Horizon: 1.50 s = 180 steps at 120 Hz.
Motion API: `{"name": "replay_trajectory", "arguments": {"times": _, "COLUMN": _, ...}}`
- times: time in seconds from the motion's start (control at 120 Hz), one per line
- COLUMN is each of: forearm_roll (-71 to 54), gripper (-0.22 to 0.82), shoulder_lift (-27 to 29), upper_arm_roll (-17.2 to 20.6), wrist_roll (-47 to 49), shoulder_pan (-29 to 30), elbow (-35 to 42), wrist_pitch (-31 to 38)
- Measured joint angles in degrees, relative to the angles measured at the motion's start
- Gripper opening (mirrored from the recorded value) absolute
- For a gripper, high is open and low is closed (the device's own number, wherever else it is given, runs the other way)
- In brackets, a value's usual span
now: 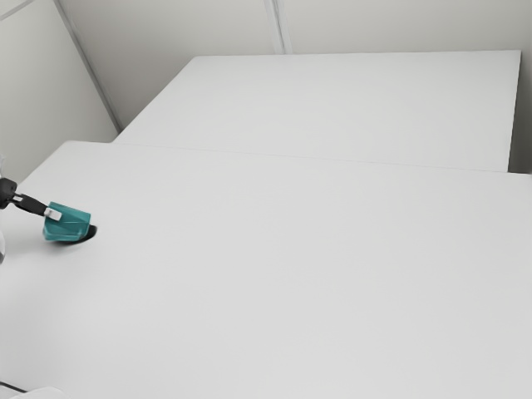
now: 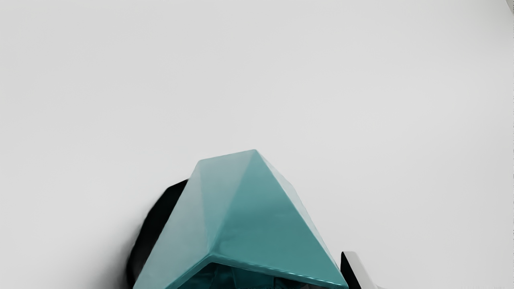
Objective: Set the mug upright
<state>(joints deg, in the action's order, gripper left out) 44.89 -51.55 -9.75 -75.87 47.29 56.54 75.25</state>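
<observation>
Pincer (image 1: 53, 214) is at the exterior view's left, its pale end right against the teal mug (image 1: 66, 223) (overlapping it from that camera, so contact is likely but not provable). Can't tell if it's open, closed or gripping.

Mug is directly ahead of the pincer, tipped over, not upright. Open end faces back toward the hand; the body runs away from it and narrows. Faceted sides, thin angular rim.

Location: on or just above the table (image 1: 291, 274) (can't tell if it's touching), near the table's edge at the exterior view's left, toward the far corner on that side. Well apart from the edge at the exterior view's right.

Container check: the mug is the container. Part of the inside is visible in the wrist view, dark teal and faceted; there's a darker shape by the rim (can't identify it). Contents: can't tell, most of the cavity is hidden.

Black patch (image 2: 154, 230) shows beside and partly behind the mug, low on the table. Could be part of the mug, a shadow or a separate item; can't tell.

Further out: a second white surface (image 1: 332, 108) past the table's far edge, then pale wall panels (image 1: 183, 29) with a seam.
</observation>
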Motion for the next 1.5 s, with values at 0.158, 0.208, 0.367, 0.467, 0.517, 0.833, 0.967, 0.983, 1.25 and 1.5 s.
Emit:
{"name": "replay_trajectory", "arguments": {"times": 0.158, "forearm_roll": 0.01, "gripper": -0.15, "shoulder_lift": 0.34, "upper_arm_roll": 0.51, "wrist_roll": -0.35, "shoulder_pan": 0.03, "elbow": 0.09, "wrist_pitch": -0.31}}
{"name": "replay_trajectory", "arguments": {"times": 0.208, "forearm_roll": 0.01, "gripper": -0.16, "shoulder_lift": 0.38, "upper_arm_roll": 0.59, "wrist_roll": -0.44, "shoulder_pan": 0.07, "elbow": 0.19, "wrist_pitch": -0.25}}
{"name": "replay_trajectory", "arguments": {"times": 0.367, "forearm_roll": 0.28, "gripper": -0.17, "shoulder_lift": 1.43, "upper_arm_roll": 0.64, "wrist_roll": -0.7, "shoulder_pan": 0.08, "elbow": 0.5, "wrist_pitch": 0.26}}
{"name": "replay_trajectory", "arguments": {"times": 0.467, "forearm_roll": 0.2, "gripper": -0.18, "shoulder_lift": 2.62, "upper_arm_roll": 0.9, "wrist_roll": -0.83, "shoulder_pan": 0.11, "elbow": 0.89, "wrist_pitch": 1.14}}
{"name": "replay_trajectory", "arguments": {"times": 0.517, "forearm_roll": -0.05, "gripper": -0.18, "shoulder_lift": 3.6, "upper_arm_roll": 1.1, "wrist_roll": -0.89, "shoulder_pan": -0.11, "elbow": 1.6, "wrist_pitch": 1.99}}
{"name": "replay_trajectory", "arguments": {"times": 0.833, "forearm_roll": -8.57, "gripper": -0.18, "shoulder_lift": 23.07, "upper_arm_roll": 4.13, "wrist_roll": -0.77, "shoulder_pan": -6.59, "elbow": 24.74, "wrist_pitch": 15.59}}
{"name": "replay_trajectory", "arguments": {"times": 0.967, "forearm_roll": -14.74, "gripper": -0.18, "shoulder_lift": 31.01, "upper_arm_roll": 9.7, "wrist_roll": 0.13, "shoulder_pan": -6.88, "elbow": 35.67, "wrist_pitch": 24.59}}
{"name": "replay_trajectory", "arguments": {"times": 0.983, "forearm_roll": -15.74, "gripper": -0.18, "shoulder_lift": 32.14, "upper_arm_roll": 10.48, "wrist_roll": 0.4, "shoulder_pan": -6.87, "elbow": 37.05, "wrist_pitch": 25.73}}
{"name": "replay_trajectory", "arguments": {"times": 1.25, "forearm_roll": -29.66, "gripper": -0.18, "shoulder_lift": 45.72, "upper_arm_roll": 21.51, "wrist_roll": 8.31, "shoulder_pan": -6.79, "elbow": 53.16, "wrist_pitch": 39.32}}
{"name": "replay_trajectory", "arguments": {"times": 1.5, "forearm_roll": -32.85, "gripper": -0.18, "shoulder_lift": 54.05, "upper_arm_roll": 28.06, "wrist_roll": 17.57, "shoulder_pan": -7.94, "elbow": 64.24, "wrist_pitch": 46.35}}
